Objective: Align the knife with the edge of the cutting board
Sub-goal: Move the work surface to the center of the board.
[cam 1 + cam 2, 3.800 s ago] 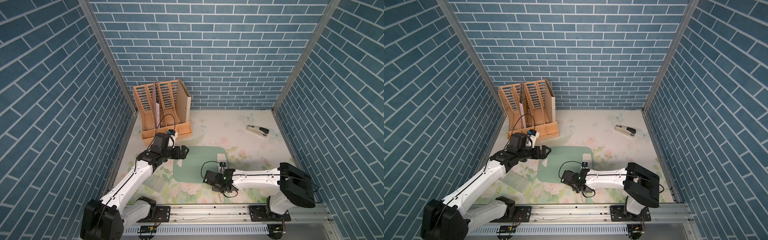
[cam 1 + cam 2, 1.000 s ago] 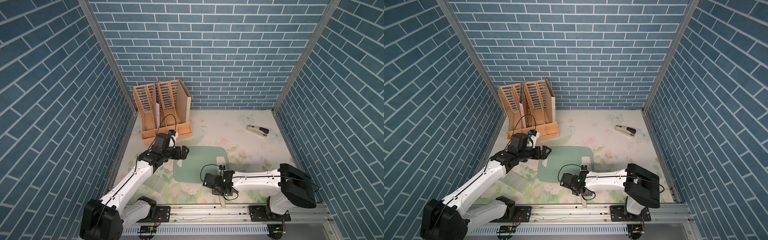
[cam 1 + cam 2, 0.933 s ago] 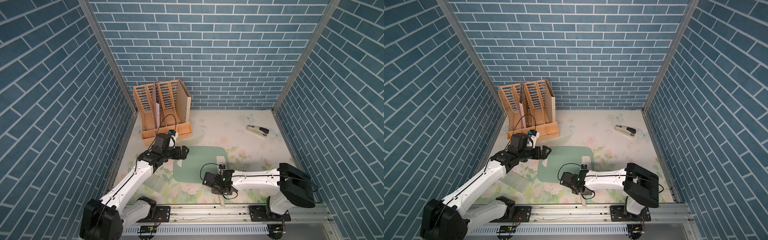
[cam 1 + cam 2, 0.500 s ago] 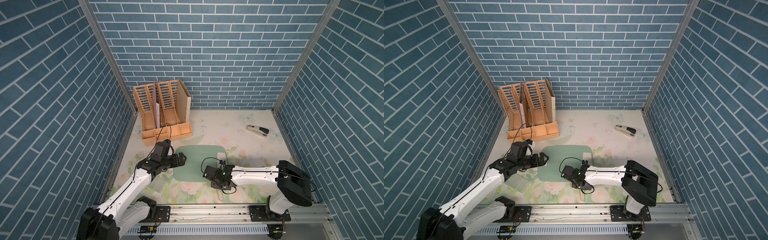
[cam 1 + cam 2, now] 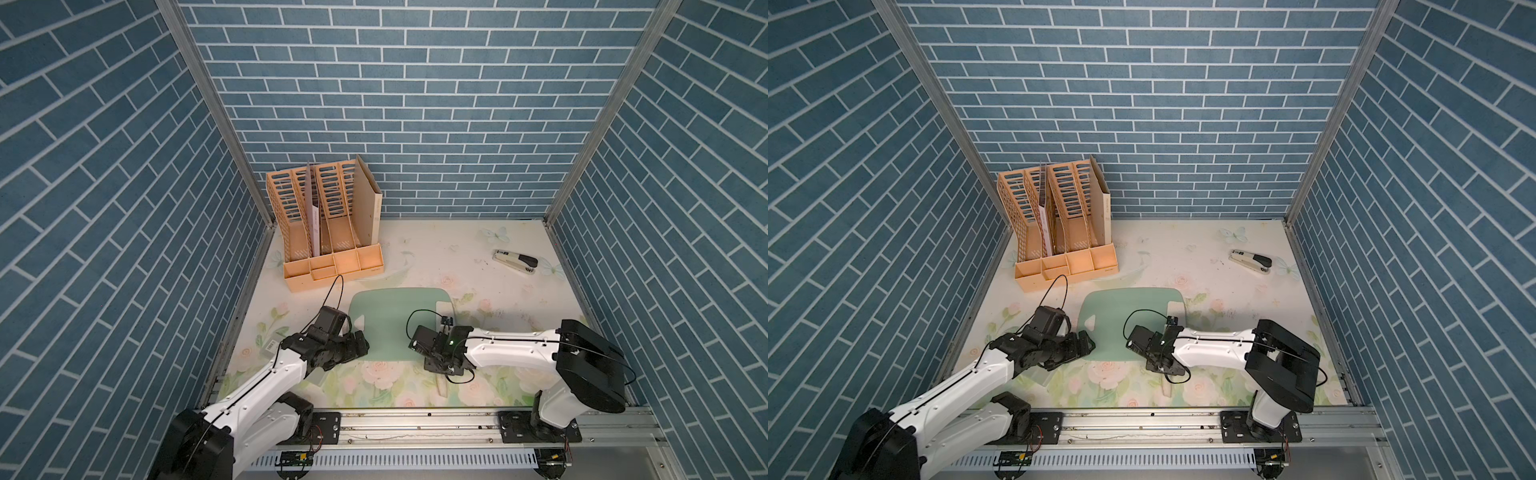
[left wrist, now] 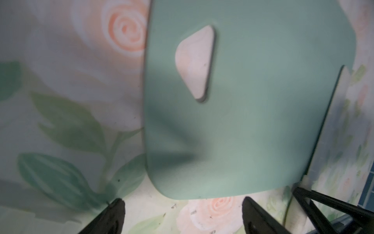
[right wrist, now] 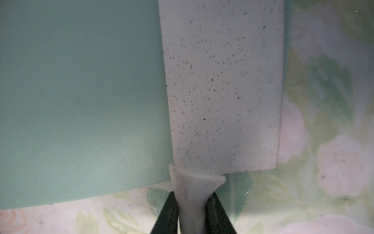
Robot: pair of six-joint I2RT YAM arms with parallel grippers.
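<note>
The pale-green cutting board (image 5: 390, 320) (image 5: 1125, 320) lies flat in the middle of the floral mat. The knife's speckled whitish blade (image 7: 222, 91) rests on the board (image 7: 81, 101) along its right side, nearly parallel to that edge. Its cream handle (image 5: 440, 384) (image 5: 1165, 386) sticks out past the near edge. My right gripper (image 7: 193, 212) (image 5: 441, 360) is shut on the handle just behind the blade. My left gripper (image 6: 183, 210) (image 5: 361, 347) is open, empty, just off the near-left corner of the board (image 6: 253, 121), below its hole (image 6: 194, 60).
A tan file organizer (image 5: 328, 232) stands at the back left. A black-and-silver stapler (image 5: 515, 262) lies at the back right. A translucent greenish piece (image 5: 318, 376) lies partly under my left arm. The metal rail (image 5: 415, 428) runs along the near edge.
My left arm has swung from the board's far-left corner to its near-left corner. My right gripper has slid the knife a little away from the rail, along the board's right side.
</note>
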